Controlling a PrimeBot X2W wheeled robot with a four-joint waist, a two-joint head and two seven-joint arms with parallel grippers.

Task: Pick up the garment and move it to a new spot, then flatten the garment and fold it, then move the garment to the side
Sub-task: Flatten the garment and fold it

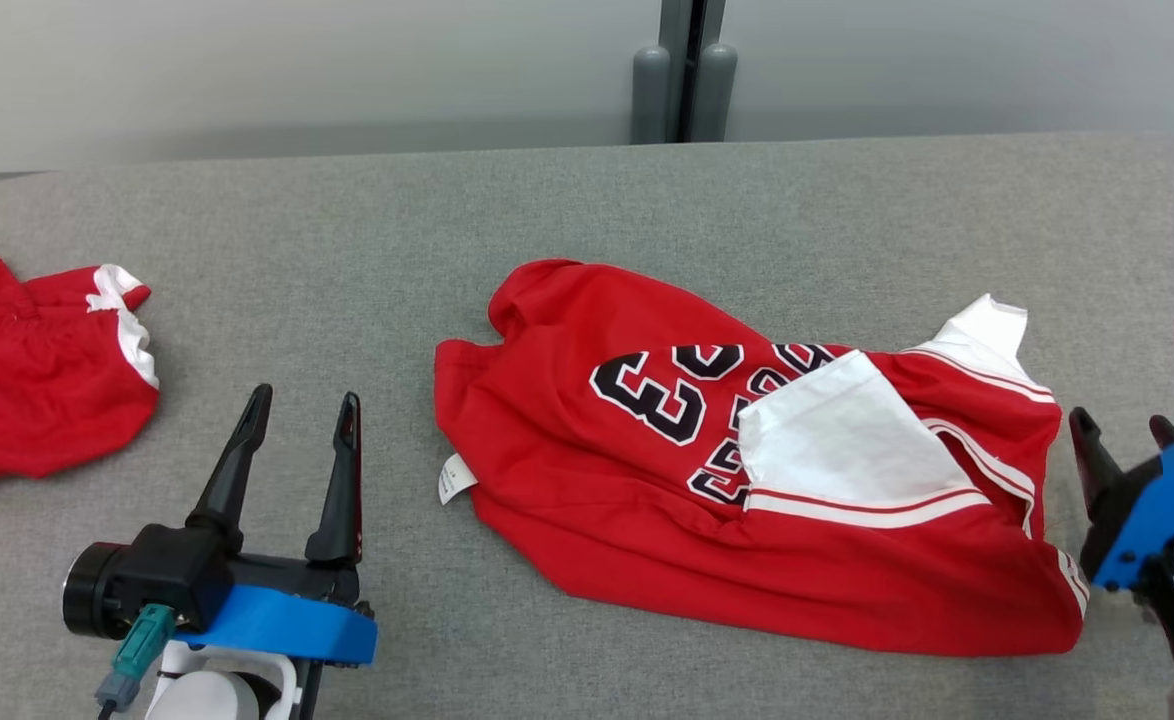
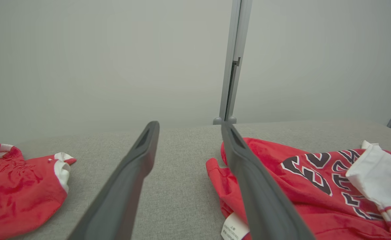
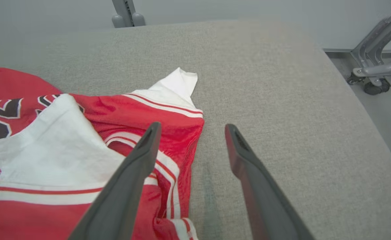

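Head view gives two grippers, both spread wide and both empty. The left gripper (image 1: 306, 395) sits at the near left of the grey fabric surface (image 1: 647, 200). Its two dark fingers are parted over bare cloth and touch nothing, and it lies between the two garments. The right gripper (image 1: 1119, 418) is at the near right with its fingers parted just as far, just beside the right edge of the red basketball jersey (image 1: 567, 480). In the right wrist view its left finger overlaps the jersey's striped hem and its right finger stands over bare surface. Whether that left finger touches the fabric I cannot tell, but nothing sits between the two.

Two red garments lie on the surface. The jersey, with black white-edged numerals and lettering, lies rumpled at centre right. One white panel (image 1: 837, 440) is folded over its right part, and one white care label (image 1: 455, 478) pokes out at its left edge. The second red garment (image 1: 37, 390), trimmed in white, lies well apart at the left edge. One grey upright post (image 1: 684, 70) stands beyond the far edge.
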